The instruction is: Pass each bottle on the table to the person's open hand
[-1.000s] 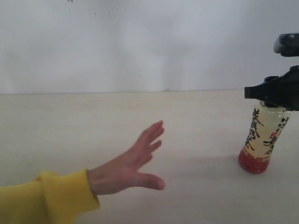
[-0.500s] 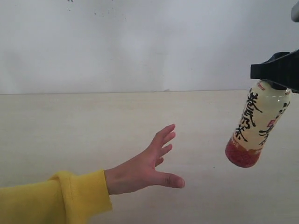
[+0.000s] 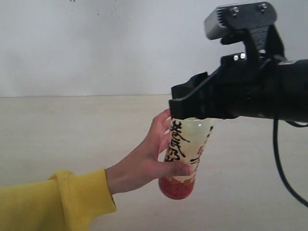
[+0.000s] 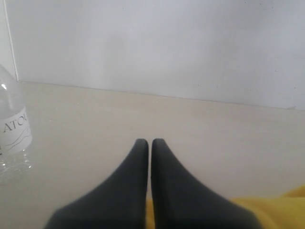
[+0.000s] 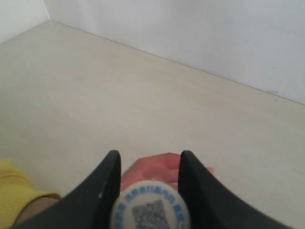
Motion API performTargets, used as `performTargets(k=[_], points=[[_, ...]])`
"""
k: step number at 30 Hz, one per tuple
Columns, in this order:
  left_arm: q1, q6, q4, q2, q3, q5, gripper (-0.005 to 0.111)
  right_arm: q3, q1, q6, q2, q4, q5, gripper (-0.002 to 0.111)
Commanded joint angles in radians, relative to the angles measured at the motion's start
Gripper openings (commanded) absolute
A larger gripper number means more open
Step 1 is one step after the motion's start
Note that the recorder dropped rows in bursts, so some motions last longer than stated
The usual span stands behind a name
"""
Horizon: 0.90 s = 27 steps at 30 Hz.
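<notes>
The yellow bottle (image 3: 190,139) is pale, see-through plastic with bold black calligraphy down its side and a red base; in the right wrist view its cap is white with a blue ring of print; it hangs a little tilted, right of the scene's middle, over the near part of the table (image 3: 72,130). The right gripper (image 3: 190,108) is clamped on its neck, one black finger on each side of the cap. The person's open hand (image 3: 144,166), in a yellow sleeve (image 3: 53,202), touches the bottle from the left, fingers behind it and thumb across its lower body.

A second ago the bottle stood on the table at the far right; half a second ago it hung there, well apart from the hand; now it is against the palm, and the hand has come rightward.

The table is pale beige wood grain; a plain white wall (image 3: 96,43) stands behind it; the left gripper (image 4: 149,141) has its fingers pressed together, holding nothing, near a clear bottle (image 4: 13,138) with a white label.
</notes>
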Motion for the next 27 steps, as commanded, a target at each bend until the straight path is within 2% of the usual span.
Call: performTargets(k=[1, 7, 9, 12, 13, 15, 16, 17, 19, 24, 27], points=[[0.003, -0.001, 0.001, -0.003, -0.004, 0.001, 0.004, -0.059, 0.082, 0.005, 0.042, 0.005, -0.051, 0.000], [0.003, -0.001, 0.001, -0.003, -0.004, 0.001, 0.004, -0.104, 0.106, 0.005, 0.057, 0.005, -0.065, 0.000], [0.003, -0.001, 0.001, -0.003, -0.004, 0.001, 0.004, -0.106, 0.106, 0.005, 0.057, 0.005, -0.065, 0.008], [0.003, -0.001, 0.001, -0.003, -0.004, 0.001, 0.004, -0.106, 0.106, 0.001, 0.057, -0.002, -0.054, 0.037], [0.003, -0.001, 0.001, -0.003, -0.004, 0.001, 0.004, -0.106, 0.106, -0.002, 0.057, -0.002, -0.065, 0.057], [0.003, -0.001, 0.001, -0.003, -0.004, 0.001, 0.004, -0.106, 0.106, -0.002, 0.057, -0.002, -0.096, 0.082], [0.003, -0.001, 0.001, -0.003, -0.004, 0.001, 0.004, -0.106, 0.106, 0.001, 0.057, 0.004, -0.115, 0.093], [0.003, -0.001, 0.001, -0.003, -0.004, 0.001, 0.004, -0.106, 0.106, 0.003, 0.053, 0.005, -0.123, 0.095], [0.003, -0.001, 0.001, -0.003, -0.004, 0.001, 0.004, -0.106, 0.081, 0.007, 0.038, 0.008, -0.103, 0.091], [0.003, -0.001, 0.001, -0.003, -0.004, 0.001, 0.004, -0.084, -0.036, 0.009, -0.069, 0.008, -0.026, 0.067], [0.003, -0.001, 0.001, -0.003, -0.004, 0.001, 0.004, -0.046, -0.132, -0.002, -0.189, -0.004, -0.009, 0.034]])
